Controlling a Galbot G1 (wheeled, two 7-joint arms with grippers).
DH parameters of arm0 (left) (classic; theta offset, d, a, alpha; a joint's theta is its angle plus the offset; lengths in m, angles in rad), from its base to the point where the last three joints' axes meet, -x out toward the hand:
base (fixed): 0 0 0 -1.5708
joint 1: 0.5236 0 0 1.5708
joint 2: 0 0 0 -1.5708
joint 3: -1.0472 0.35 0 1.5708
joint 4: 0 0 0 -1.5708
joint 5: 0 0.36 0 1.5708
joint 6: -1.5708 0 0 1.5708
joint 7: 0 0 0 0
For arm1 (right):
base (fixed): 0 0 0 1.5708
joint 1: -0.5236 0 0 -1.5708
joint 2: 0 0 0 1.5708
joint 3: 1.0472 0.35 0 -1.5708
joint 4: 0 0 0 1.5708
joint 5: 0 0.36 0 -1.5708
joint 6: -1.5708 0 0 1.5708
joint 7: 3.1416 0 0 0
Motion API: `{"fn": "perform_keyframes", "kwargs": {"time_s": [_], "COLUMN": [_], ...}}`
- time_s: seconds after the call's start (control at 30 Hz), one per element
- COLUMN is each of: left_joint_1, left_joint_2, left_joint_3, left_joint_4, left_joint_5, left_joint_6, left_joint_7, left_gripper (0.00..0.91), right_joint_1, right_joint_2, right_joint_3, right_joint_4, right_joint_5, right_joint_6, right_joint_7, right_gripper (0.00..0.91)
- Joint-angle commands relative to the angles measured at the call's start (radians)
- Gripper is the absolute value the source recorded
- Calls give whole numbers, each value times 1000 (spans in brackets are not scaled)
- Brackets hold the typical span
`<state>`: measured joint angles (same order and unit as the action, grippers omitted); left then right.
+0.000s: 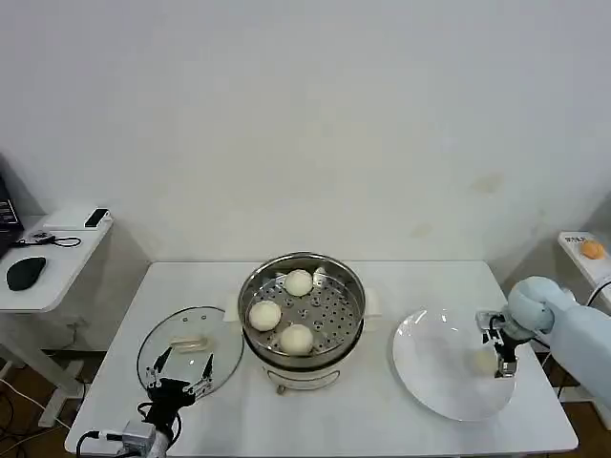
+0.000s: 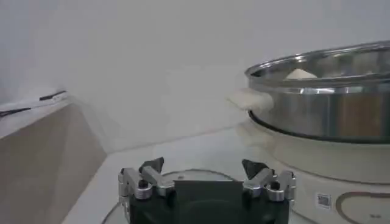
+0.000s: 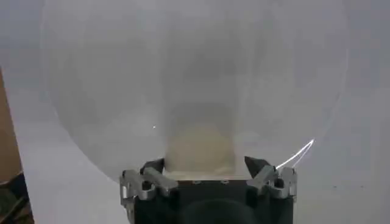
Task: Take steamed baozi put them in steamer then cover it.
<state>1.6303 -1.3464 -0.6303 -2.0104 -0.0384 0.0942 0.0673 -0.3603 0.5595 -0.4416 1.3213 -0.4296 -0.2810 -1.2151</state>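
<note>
My open right gripper (image 3: 205, 172) straddled the last off-white dough bun (image 3: 200, 149) on the white plate (image 1: 430, 382); I needed to close gently.

- The right gripper (image 3: 206, 167) hangs over a white plate (image 3: 109, 73), its jaws spread wide.
- One steamed baozi (image 3: 200, 149) lies on the plate, between the two fingertips (image 3: 153, 165).
</note>
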Motion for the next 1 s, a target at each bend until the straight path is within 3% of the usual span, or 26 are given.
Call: {"fn": "perform_keyframes", "kwargs": {"time_s": [0.03,0.1,0.17,0.23,0.73,0.83,1.0], "left_joint_1": [-1,0,0,1,-2,-5,-7], "left_joint_2": [-1,-2,-2,-2,-4,-3,0], "left_joint_3": [1,2,3,4,5,6,7], "left_joint_4": [2,1,2,2,1,4,2], "left_joint_5": [1,1,1,1,1,2,1], "left_joint_6": [0,0,0,0,0,0,-1], "left_joint_7": [0,-1,-1,-1,-2,-2,-2], "left_gripper": [907,907,907,907,907,907,907], "right_joint_1": [-4,-8,-9,-9,0,43,149], "right_joint_2": [1,-3,-2,-2,-21,-40,-61], "right_joint_3": [-4,-5,-4,-3,15,19,4], "right_joint_4": [0,3,3,2,36,75,193], "right_joint_5": [-1,1,2,2,28,75,241], "right_joint_6": [1,-1,-2,-2,-7,-19,-71], "right_joint_7": [3,7,10,12,24,26,16], "right_gripper": [907,877,766,746,756,746,756]}}
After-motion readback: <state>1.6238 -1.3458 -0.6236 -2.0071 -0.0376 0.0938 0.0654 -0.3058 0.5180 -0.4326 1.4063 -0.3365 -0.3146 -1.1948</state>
